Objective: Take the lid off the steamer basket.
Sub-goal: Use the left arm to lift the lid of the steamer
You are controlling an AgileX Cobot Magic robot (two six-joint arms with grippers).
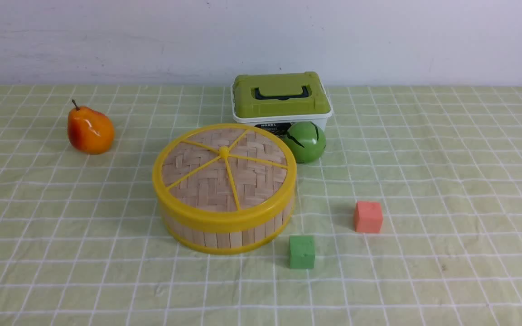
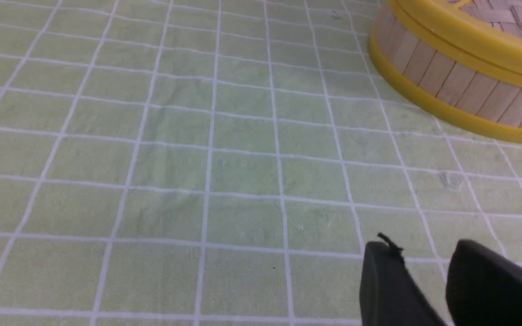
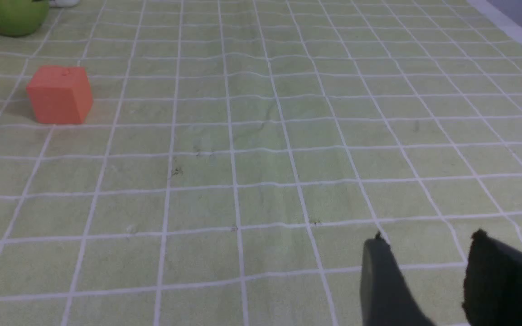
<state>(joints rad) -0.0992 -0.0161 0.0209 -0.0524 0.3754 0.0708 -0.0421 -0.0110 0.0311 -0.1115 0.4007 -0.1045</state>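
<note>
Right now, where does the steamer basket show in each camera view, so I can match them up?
Front view: steamer basket just left of centre, lid on it.
Left wrist view: part of its slatted wall, ahead of the left gripper, cut off by the picture's edge.
Right wrist view: not in it.
Shared landmark: the green checked cloth fills all three; the orange cube links front and right wrist.

green ball [image 1: 306,141] and box [image 1: 281,97] just behind the steamer basket [image 1: 224,235]

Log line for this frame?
stage: lid untouched | lid: on steamer basket | left gripper: open, empty, apart from steamer basket | right gripper: open, empty
</note>
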